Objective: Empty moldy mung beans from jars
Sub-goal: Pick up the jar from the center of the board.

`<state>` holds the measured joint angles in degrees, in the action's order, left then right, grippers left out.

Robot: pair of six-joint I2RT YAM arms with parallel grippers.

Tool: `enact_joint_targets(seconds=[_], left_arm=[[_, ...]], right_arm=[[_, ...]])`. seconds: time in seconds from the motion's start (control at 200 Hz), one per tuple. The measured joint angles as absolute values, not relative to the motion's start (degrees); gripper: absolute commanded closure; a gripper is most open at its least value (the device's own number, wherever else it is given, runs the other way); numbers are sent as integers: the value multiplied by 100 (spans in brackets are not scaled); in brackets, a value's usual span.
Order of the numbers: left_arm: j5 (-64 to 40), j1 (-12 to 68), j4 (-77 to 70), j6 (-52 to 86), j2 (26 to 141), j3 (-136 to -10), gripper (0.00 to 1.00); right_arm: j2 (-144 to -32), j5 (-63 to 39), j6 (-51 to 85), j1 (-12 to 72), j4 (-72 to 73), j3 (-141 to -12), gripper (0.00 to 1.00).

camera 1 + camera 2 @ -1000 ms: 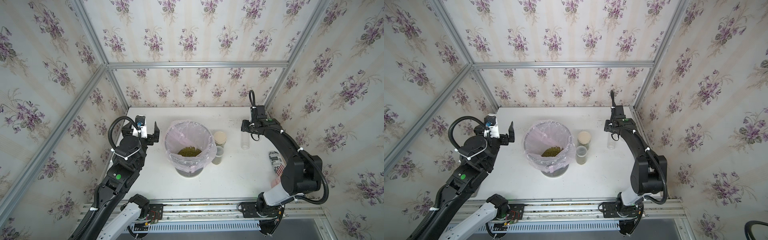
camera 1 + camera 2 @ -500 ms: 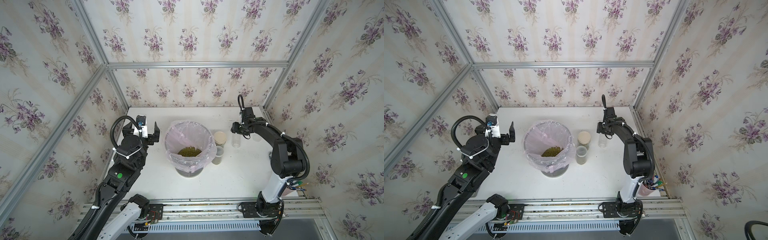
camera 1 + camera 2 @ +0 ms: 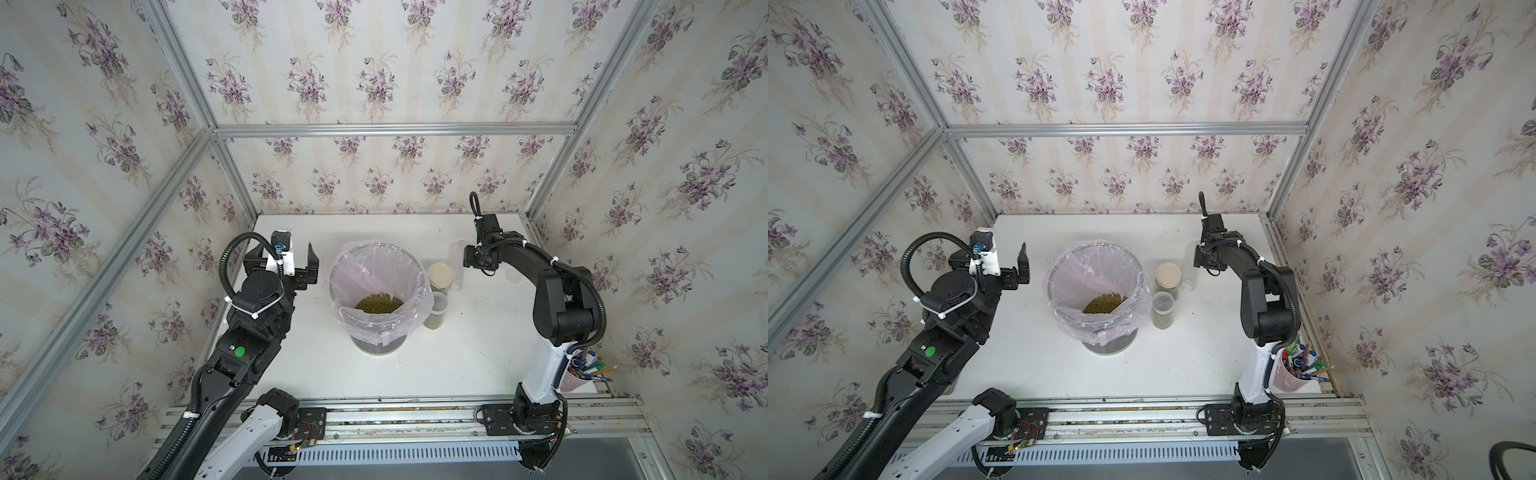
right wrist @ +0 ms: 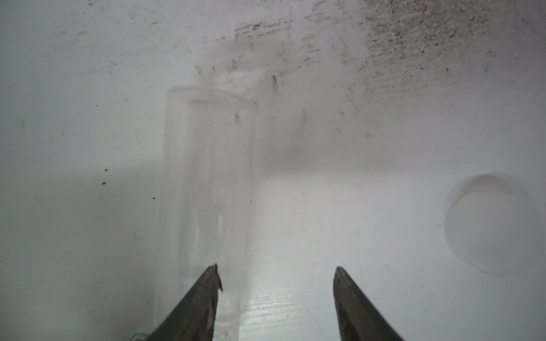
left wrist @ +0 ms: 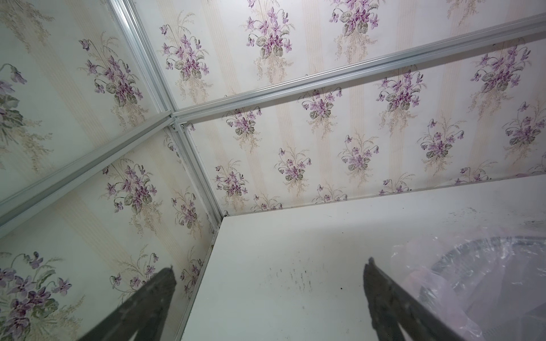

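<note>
A heap of mung beans lies in the pink-lined bin. Right of the bin stand a tan-lidded jar and a jar with a pale top; both hold beans. An empty clear jar lies beside the lidded one. My right gripper is over it with its jaws apart. The jar lies against one fingertip, mostly outside the gap. My left gripper hangs wide open and empty, left of the bin.
A loose whitish lid lies on the table near the right arm. A pink cup of pens stands at the front right corner. Papered walls close in three sides, and a metal rail runs along the front.
The right arm has swung left from the right wall, and the empty clear jar has come with it to beside the lidded jar. The left arm has hardly moved.
</note>
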<state>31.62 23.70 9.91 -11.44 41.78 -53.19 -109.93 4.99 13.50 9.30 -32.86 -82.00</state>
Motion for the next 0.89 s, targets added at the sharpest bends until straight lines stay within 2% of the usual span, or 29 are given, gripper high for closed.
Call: enact_joint_targets(seconds=[0.255,0.42,0.714,0.814,0.894], left_arm=[[3159,2359,991,-1142,4211,-5317,0],[3135,2329,991,-1131,4285,-5317,0],[3175,2324,1039,-1020,4440,-5483,0],[3242,2307,1041,-947,4466,-5542,0],[3251,2294,1111,-886,4493,-5555,0]], right_arm=[[-10219,521,1350,989,-3197,-8018,39],[-9701,196,1347,1100,-3081,-8040,39],[-9118,-137,1197,1769,-3498,-8226,37],[-8978,-163,1199,1898,-3741,-8226,35],[-8862,-217,1201,1951,-3935,-8235,29]])
